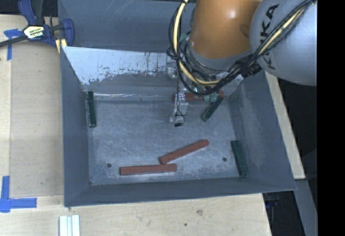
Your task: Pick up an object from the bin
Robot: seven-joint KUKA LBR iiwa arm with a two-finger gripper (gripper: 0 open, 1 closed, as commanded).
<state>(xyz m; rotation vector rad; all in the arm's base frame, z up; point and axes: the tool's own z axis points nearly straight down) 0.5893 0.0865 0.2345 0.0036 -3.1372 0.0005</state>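
Camera view, looking down into the grey bin [161,14], with every place given from the gripper [178,116]. Nearest the camera, well short of the gripper and slightly to its left, you see a flat brown stick [148,169] lying along the bin's front edge. A second brown stick [184,151] lies angled between the first and the gripper, its lower end touching the flat one's right end. To the gripper's right, against the side wall, a dark green stick [239,158] lies lengthwise. Its twin, another green stick [91,109], lies well apart to the gripper's left, by the opposite wall. The gripper itself hangs low by a third brown stick at mid-bin. You cannot tell from this angle whether it is released or clenched. Just beside it on the right, a short dark green piece [210,110] sits tilted. Behind and above, the arm's orange cover [226,16] bulks over the far wall.
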